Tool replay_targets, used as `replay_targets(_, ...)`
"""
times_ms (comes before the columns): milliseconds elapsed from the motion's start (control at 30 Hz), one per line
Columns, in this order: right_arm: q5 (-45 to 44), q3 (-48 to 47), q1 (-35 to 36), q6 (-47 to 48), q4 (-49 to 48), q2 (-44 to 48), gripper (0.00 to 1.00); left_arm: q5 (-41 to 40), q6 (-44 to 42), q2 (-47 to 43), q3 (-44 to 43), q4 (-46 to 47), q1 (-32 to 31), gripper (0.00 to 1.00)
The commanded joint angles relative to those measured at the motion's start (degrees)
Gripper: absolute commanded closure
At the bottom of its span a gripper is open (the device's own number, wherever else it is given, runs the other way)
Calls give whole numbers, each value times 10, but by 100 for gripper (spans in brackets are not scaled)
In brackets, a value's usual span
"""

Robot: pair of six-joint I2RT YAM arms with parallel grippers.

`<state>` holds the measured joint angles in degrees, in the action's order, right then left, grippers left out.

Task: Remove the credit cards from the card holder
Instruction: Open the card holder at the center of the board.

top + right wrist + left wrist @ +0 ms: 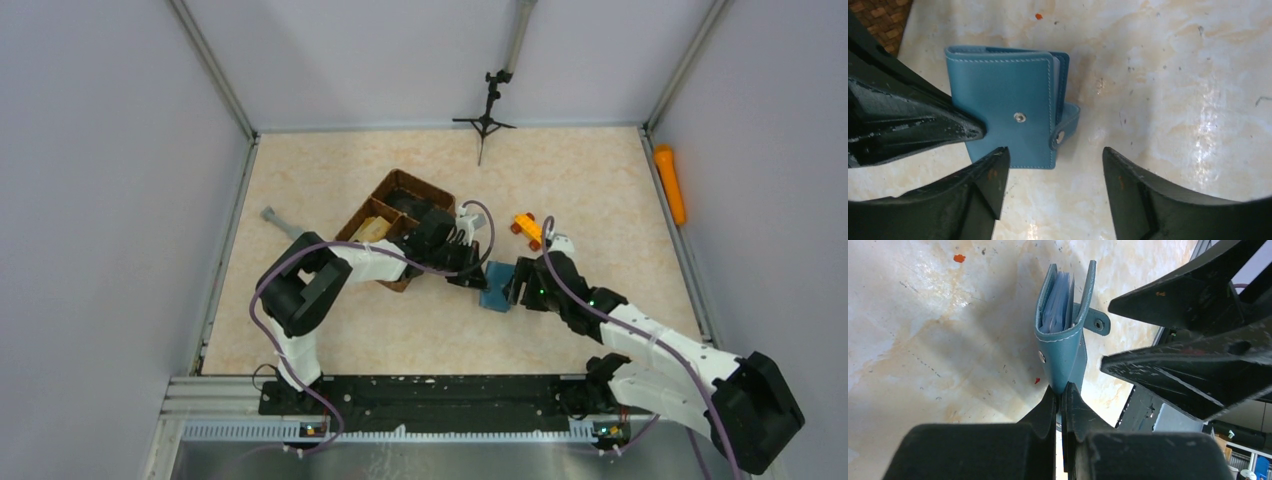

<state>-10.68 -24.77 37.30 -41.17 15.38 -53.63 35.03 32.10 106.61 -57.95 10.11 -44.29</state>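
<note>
The teal-blue card holder (496,284) lies in the middle of the table between both grippers. My left gripper (1062,392) is shut on one edge of the card holder (1063,347), whose covers gape slightly. Pale blue leaves (1057,305) show between the covers; I cannot tell sleeves from credit cards. In the right wrist view the card holder (1003,100) is folded, with its snap strap (1066,129) hanging loose and unsnapped. My right gripper (1053,154) stands open just short of its lower corner, with nothing between the fingers.
A brown woven divided basket (372,212) stands behind the left arm. A small orange toy (527,228) lies beyond the right gripper. A grey tool (276,218) lies at the left, a black tripod (487,112) at the back, and an orange cylinder (670,184) outside the right wall.
</note>
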Motion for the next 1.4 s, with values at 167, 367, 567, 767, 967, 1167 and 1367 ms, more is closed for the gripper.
replay_targets(167,-39,-39,-26,-38,-19,-112,68,11,-4,0,-6,10,1,100)
replay_targets(367,-58,-25,-30,-37,-15,-80,97,-32,-28,-4,-17,-35,1,100)
replay_targets(567,-16,-28,-30,16,-14,-18,100,-75,-49,-11,-26,-75,-1,71)
replay_targets(767,94,-56,-30,48,-16,29,100,-108,-70,-42,-20,-84,-7,30)
replay_targets(967,137,-68,-29,42,-23,35,100,-78,-64,-64,4,-44,-8,7)
replay_targets(1167,143,-64,-29,46,-14,30,100,-62,-59,-67,13,-24,-8,1)
replay_targets(1367,158,-61,-29,43,-20,41,100,-79,-68,-62,6,-43,-8,1)
